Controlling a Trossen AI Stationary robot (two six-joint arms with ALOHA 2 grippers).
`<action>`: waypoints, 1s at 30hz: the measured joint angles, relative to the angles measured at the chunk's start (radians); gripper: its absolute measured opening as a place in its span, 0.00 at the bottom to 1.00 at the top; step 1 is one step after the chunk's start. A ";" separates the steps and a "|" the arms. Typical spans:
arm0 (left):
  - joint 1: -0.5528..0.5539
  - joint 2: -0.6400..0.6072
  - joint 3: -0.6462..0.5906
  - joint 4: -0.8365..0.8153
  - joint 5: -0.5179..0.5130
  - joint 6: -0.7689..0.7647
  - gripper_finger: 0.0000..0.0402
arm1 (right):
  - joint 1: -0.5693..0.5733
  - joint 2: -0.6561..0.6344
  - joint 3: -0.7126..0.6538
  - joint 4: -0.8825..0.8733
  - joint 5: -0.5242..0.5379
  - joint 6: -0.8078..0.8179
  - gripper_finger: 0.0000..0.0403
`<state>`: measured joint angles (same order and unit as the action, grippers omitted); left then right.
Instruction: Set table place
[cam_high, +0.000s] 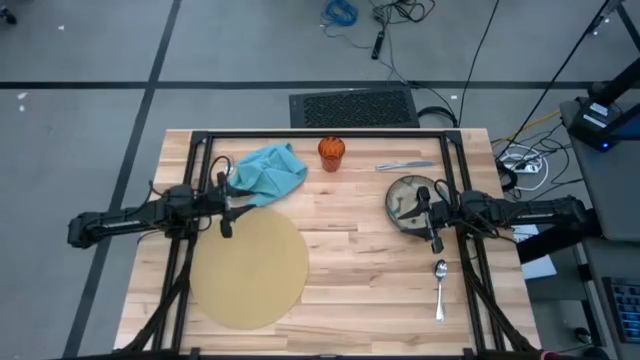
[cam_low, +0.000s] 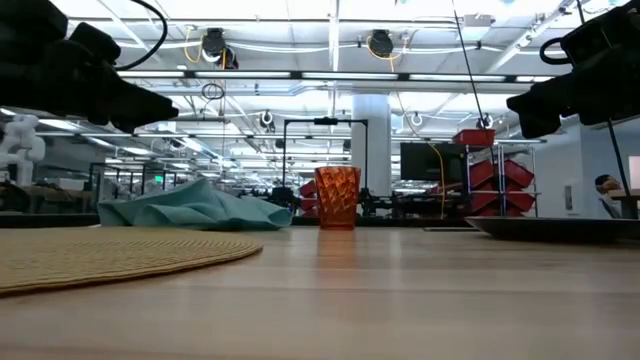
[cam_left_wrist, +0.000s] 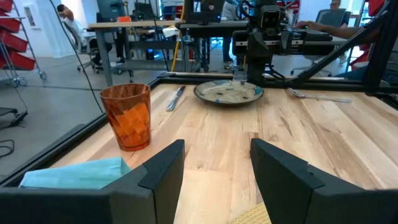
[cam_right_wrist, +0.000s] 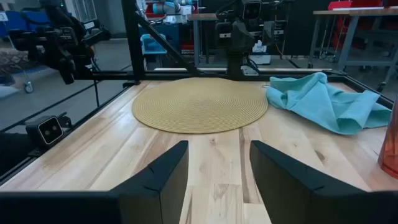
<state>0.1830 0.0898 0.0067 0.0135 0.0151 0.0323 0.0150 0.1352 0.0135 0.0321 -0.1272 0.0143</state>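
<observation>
Wooden table (cam_high: 360, 260), tan mat (cam_high: 250, 268) (round, woven)

The surface (cam_high: 370, 260) is light butcher-block wood, striped with pale and slightly darker planks, inside a black metal frame (cam_high: 320, 135). The mat (cam_high: 250, 270) is tan with a fine concentric woven ring pattern. The napkin (cam_high: 268, 172) is plain teal. The cup (cam_high: 331, 152) is translucent orange with a faceted, diamond-like relief. The dish (cam_left_wrist: 228, 93) has a dark blue-green rim and a paler mottled centre; its exact pattern appears irregular, but the views are too distant to confirm. The knife (cam_high: 404, 165) and the spoon (cam_high: 440, 288) are silver-grey metal. Both arms are dark, and the left hand (cam_left_wrist: 214, 177) and right hand (cam_right_wrist: 217, 174) have matt black fingers. The floor (cam_high: 90, 110) is grey with dark seam lines.
</observation>
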 joint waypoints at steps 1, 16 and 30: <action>0.000 0.000 0.000 0.000 0.000 0.001 0.43 | 0.000 0.000 0.000 0.000 0.000 0.000 0.41; 0.000 0.000 0.000 0.162 -0.071 -0.289 0.43 | 0.000 0.001 -0.002 0.049 0.044 0.006 0.41; 0.000 0.000 0.005 0.717 -0.422 -0.203 0.43 | 0.000 0.000 0.013 0.572 0.124 0.074 0.41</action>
<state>0.1833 0.0895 0.0121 0.7310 -0.4069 -0.1709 0.0147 0.1356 0.0269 0.6040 -0.0033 0.0881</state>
